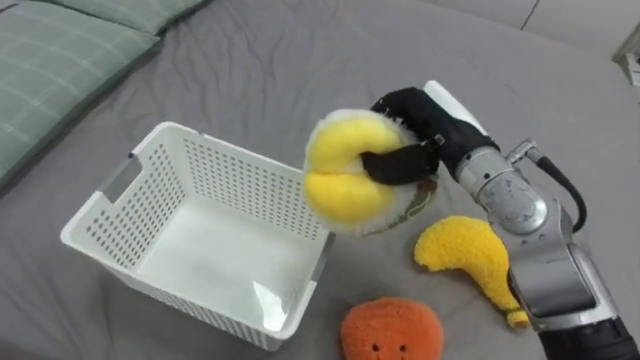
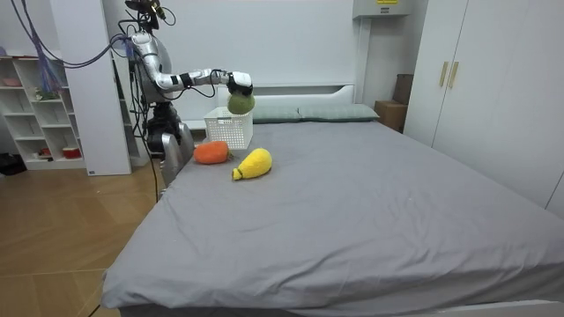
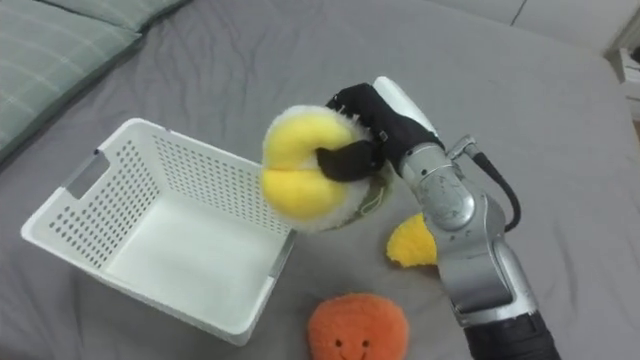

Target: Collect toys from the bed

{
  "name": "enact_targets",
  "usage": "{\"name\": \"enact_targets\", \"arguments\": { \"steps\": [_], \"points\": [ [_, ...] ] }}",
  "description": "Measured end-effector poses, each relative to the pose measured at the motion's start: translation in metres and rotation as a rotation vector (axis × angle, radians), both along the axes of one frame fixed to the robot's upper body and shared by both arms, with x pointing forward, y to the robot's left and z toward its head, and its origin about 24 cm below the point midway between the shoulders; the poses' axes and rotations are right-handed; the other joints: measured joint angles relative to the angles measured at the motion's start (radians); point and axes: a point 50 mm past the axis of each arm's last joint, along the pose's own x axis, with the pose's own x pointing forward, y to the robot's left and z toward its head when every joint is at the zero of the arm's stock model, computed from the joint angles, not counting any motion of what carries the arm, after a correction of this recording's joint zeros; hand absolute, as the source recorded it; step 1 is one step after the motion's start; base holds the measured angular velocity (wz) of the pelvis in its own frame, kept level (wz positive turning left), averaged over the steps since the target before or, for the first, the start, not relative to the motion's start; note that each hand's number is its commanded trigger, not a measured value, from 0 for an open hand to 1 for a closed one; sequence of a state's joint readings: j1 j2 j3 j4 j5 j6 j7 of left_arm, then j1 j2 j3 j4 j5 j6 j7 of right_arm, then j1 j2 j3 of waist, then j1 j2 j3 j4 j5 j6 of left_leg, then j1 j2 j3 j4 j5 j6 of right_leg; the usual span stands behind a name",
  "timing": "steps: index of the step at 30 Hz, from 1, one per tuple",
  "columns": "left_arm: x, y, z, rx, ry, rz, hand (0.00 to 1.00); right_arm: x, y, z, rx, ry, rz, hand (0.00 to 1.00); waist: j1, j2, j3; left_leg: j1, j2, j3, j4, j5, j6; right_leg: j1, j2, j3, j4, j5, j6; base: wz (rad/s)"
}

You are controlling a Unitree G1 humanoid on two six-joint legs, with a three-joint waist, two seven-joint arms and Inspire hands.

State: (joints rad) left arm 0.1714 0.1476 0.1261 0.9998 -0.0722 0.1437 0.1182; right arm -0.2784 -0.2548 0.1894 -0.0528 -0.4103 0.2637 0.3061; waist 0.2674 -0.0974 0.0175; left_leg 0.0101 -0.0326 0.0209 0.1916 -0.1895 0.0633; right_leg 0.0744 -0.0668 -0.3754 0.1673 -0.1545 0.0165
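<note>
Right hand point(image 1: 422, 135), centre of the left eye view: dark fingers and thumb curled round a round yellow toy point(image 1: 343, 172) with a white fuzzy edge. Firm hold, toy lifted off the bed point(image 1: 300, 55). The toy hangs at the right-hand rim of a white basket point(image 1: 228, 178), partly over its corner. The basket sits left of centre on the grey cover, nothing inside it. Lower right, below the forearm, a yellow curved toy point(image 1: 468, 256) lies on the cover. At the bottom edge, just beside the basket's near corner, an orange toy point(image 1: 392, 332). Green striped pillow point(image 1: 55, 60) upper left. In the room view the robot stands at the bed's far left corner, arm stretched out over the basket.
</note>
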Motion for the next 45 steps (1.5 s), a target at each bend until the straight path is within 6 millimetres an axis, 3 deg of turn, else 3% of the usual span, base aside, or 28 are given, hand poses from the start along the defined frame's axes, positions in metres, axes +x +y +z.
{"name": "enact_targets", "arguments": {
  "steps": [4, 7, 8, 9, 10, 24, 29, 38, 45],
  "points": [
    [0.004, 0.000, 0.000, -0.003, 0.000, -0.001, 0.00, 0.000, 0.017, -0.001, -0.001, 0.017, 0.059, 1.00, 0.039, -0.011, -0.0004, -0.004, -0.002, -0.009, -0.002, 0.000, 0.000, -0.001, -0.001, -0.013, 0.000, 0.000, 0.000, 0.05],
    [0.010, -0.001, 0.001, -0.004, -0.010, -0.004, 0.00, 0.002, 0.032, 0.003, 0.004, 0.012, 0.107, 0.51, 0.049, -0.025, -0.0004, -0.017, -0.005, -0.027, 0.007, 0.001, -0.001, -0.002, -0.002, -0.027, -0.001, 0.000, 0.000, 0.13],
    [0.010, -0.001, 0.001, -0.006, -0.008, -0.005, 0.00, 0.002, 0.037, 0.004, 0.007, 0.008, 0.120, 0.22, 0.057, -0.027, -0.0004, -0.019, -0.006, -0.030, 0.011, 0.001, 0.000, -0.003, -0.003, -0.034, -0.001, 0.000, 0.000, 0.14],
    [0.011, -0.001, 0.001, -0.007, -0.009, -0.006, 0.00, 0.002, 0.038, 0.004, 0.009, 0.008, 0.121, 0.07, 0.063, -0.028, -0.0006, -0.020, -0.006, -0.032, 0.012, 0.001, 0.000, -0.003, -0.003, -0.037, -0.001, 0.000, 0.000, 0.09],
    [0.016, -0.001, 0.002, -0.007, -0.024, -0.010, 0.00, 0.002, 0.039, 0.004, 0.013, 0.010, 0.120, 0.00, 0.070, -0.029, -0.0012, -0.020, -0.008, -0.037, 0.013, 0.001, 0.000, -0.002, -0.004, -0.040, -0.001, 0.000, 0.000, 0.12],
    [0.013, 0.001, 0.003, -0.011, -0.005, -0.011, 0.00, 0.004, 0.041, -0.014, -0.003, 0.083, 0.107, 0.00, 0.092, -0.027, 0.0001, -0.025, -0.016, -0.055, 0.013, 0.008, 0.002, 0.003, -0.009, -0.042, -0.001, -0.001, 0.003, 0.04],
    [0.015, 0.001, 0.004, -0.002, -0.010, -0.015, 0.00, 0.004, 0.040, -0.014, -0.001, 0.071, 0.092, 0.00, 0.090, -0.018, 0.0054, -0.021, -0.015, -0.053, 0.013, 0.008, 0.002, 0.003, -0.008, -0.040, -0.001, -0.001, 0.003, 0.00],
    [0.021, 0.000, 0.006, 0.006, -0.030, -0.032, 0.00, 0.004, 0.040, -0.013, 0.001, 0.066, 0.087, 0.00, 0.089, -0.016, 0.0012, -0.018, -0.015, -0.048, 0.013, 0.008, 0.002, 0.002, -0.008, -0.037, 0.000, -0.001, 0.003, 0.00],
    [0.012, 0.000, 0.004, 0.016, -0.006, -0.029, 0.00, 0.006, 0.035, -0.011, 0.011, 0.050, 0.059, 0.00, 0.060, -0.010, 0.0000, -0.012, -0.015, -0.047, 0.012, 0.009, 0.002, 0.012, -0.008, -0.037, 0.000, -0.001, 0.003, 0.00]
  ]
}}
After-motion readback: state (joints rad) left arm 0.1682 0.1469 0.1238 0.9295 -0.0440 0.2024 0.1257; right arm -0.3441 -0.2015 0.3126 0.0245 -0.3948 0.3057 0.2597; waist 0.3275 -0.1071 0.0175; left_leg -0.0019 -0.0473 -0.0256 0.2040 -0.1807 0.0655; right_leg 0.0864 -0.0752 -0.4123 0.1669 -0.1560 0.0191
